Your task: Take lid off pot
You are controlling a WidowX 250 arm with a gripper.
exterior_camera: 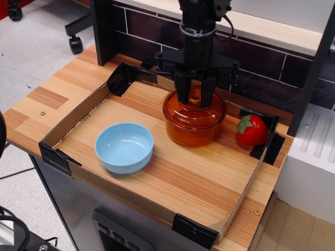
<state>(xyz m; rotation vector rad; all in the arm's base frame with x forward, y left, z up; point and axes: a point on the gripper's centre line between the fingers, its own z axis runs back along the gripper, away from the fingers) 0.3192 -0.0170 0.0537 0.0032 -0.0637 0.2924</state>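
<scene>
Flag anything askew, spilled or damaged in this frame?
Nothing stands out. The lid sits level on the pot, pincer closed around its knob. The blue bowl and toy strawberry are upright, with no spills.

The black arm points straight down, its tool [194, 97] vertical, both fingers [182, 90] drawn in close together.
</scene>
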